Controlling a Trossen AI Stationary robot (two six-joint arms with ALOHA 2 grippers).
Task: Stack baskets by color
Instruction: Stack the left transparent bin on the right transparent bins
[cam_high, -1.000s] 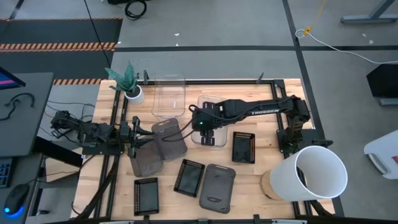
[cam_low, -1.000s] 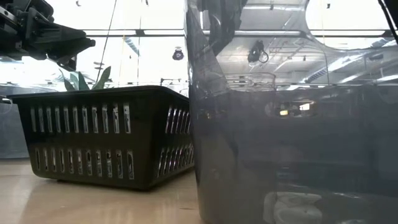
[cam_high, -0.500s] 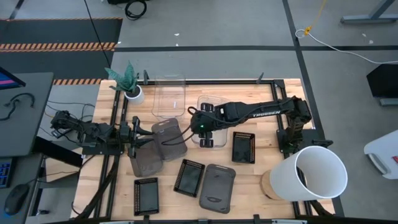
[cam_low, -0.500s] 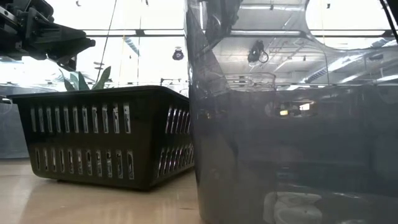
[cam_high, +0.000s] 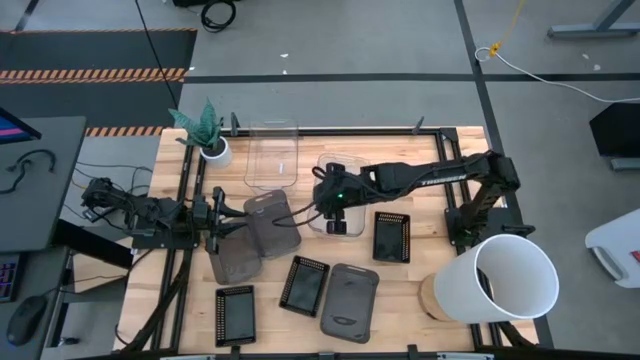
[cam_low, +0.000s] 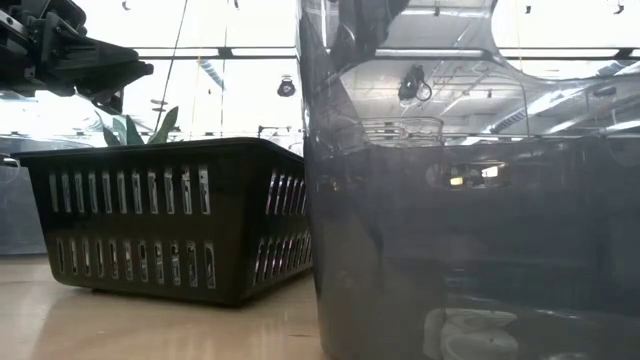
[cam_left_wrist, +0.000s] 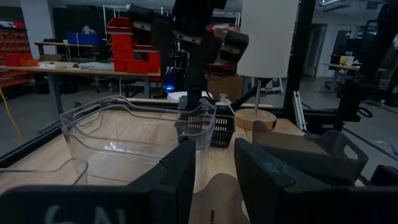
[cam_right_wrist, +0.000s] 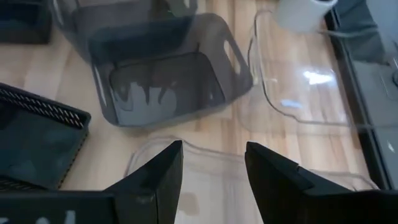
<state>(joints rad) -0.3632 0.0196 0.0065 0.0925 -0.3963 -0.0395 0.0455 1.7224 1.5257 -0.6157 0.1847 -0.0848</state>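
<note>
My right gripper (cam_high: 322, 203) (cam_right_wrist: 212, 154) hangs open, slanting down over the near clear basket (cam_high: 336, 200) (cam_right_wrist: 199, 171), whose rim shows below the gap between its fingers. Ahead of it stands a smoky grey basket (cam_high: 266, 222) (cam_right_wrist: 163, 71), with a second one (cam_high: 236, 262) beside that. Another clear basket (cam_high: 272, 155) (cam_right_wrist: 298, 81) sits by the far edge. My left gripper (cam_high: 226, 216) (cam_left_wrist: 214, 158) waits open and level at the table's left, beside the smoky baskets. Black mesh baskets (cam_high: 391, 236) (cam_high: 305, 284) (cam_high: 234, 314) lie toward the near edge.
A third smoky basket (cam_high: 349, 300) lies near the front, filling the low view's right half (cam_low: 470, 220) beside a mesh basket (cam_low: 170, 220). A large white lamp (cam_high: 505, 280) stands at the near right corner. A small white plant pot (cam_high: 214, 150) stands at the far left.
My right arm has drawn back a little toward the table's right edge. Its gripper has tipped and stays open over the near clear basket. The baskets have not moved.
</note>
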